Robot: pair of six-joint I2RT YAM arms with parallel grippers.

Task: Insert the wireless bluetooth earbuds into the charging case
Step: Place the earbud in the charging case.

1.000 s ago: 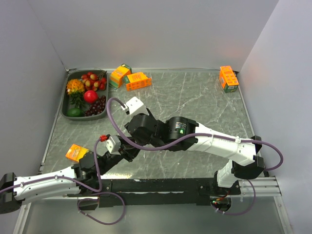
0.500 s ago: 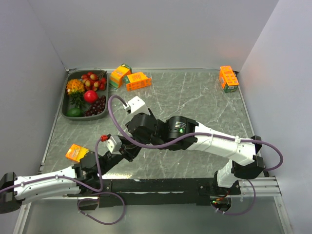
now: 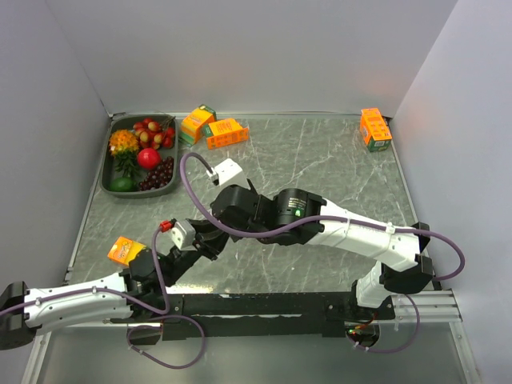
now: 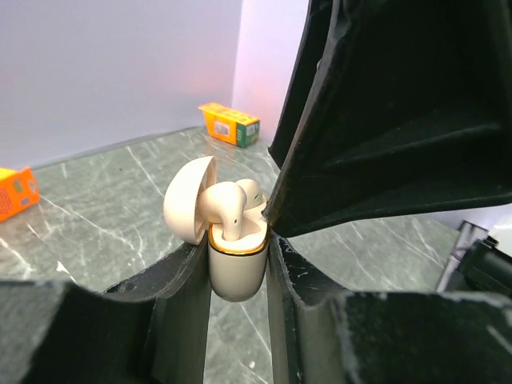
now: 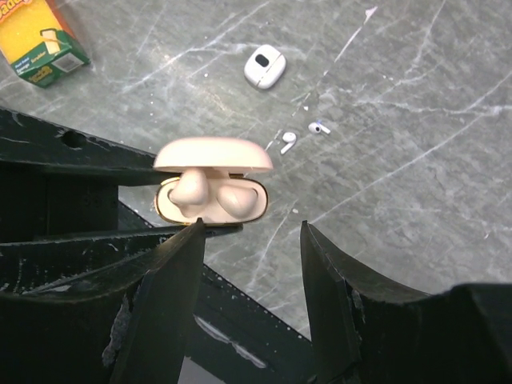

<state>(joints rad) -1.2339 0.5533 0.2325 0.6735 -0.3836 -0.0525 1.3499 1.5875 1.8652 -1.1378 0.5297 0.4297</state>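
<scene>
Left fingers point(image 4: 180, 296) gripping an open cream case point(image 4: 237, 268) with buds point(image 4: 228, 204) inside, right fingers point(image 5: 160, 288) open close by it, two tiny white earbuds point(image 5: 287, 142) on the bench point(image 5: 416, 96) near a small white case point(image 5: 265, 66)

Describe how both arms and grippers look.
The left arm and right arm are white with black joints, trailing purple cables. The right arm bears a green mark; a red connector sits by the left wrist. Left gripper and right gripper are black.
</scene>
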